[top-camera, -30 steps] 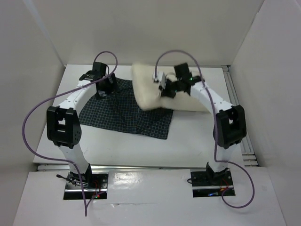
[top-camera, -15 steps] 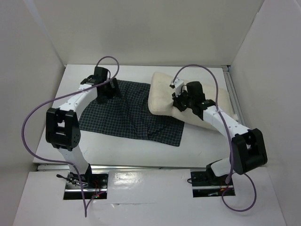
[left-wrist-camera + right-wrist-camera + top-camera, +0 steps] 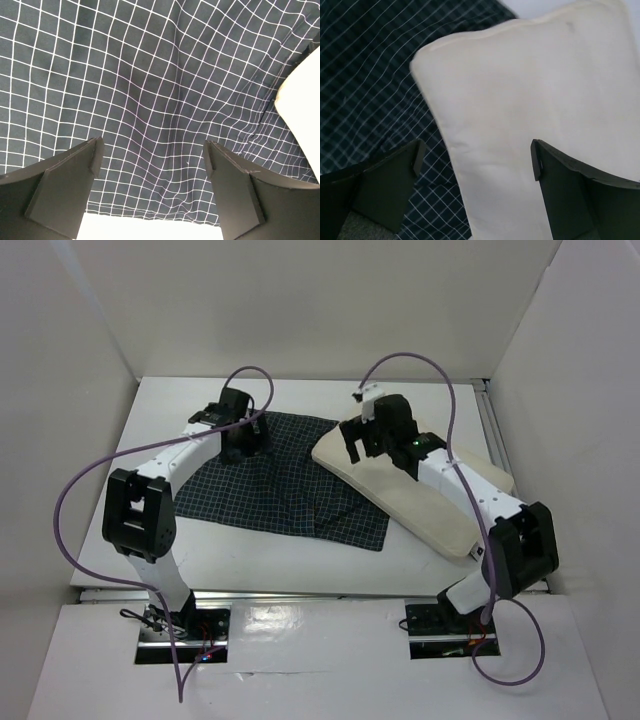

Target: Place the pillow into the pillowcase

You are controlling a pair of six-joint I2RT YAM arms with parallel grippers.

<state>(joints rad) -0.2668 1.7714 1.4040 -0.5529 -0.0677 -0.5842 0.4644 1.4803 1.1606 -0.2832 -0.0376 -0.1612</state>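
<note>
Our right gripper (image 3: 475, 150) has let go, jaws wide; the pillow (image 3: 530, 90) now lies flat, overlapping the pillowcase (image 3: 150, 75). Our left gripper (image 3: 152, 150) hovers open; a pinch could seize both layers, sealing the mouth

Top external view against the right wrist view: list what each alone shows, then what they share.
Only top external: the left arm reaching over the pillowcase, the right arm, the white table and the purple cables. Only right wrist: the seamed edge of the pillow close up, framed by open jaws. Both: the cream pillow lying with one corner over the navy checked pillowcase.
</note>
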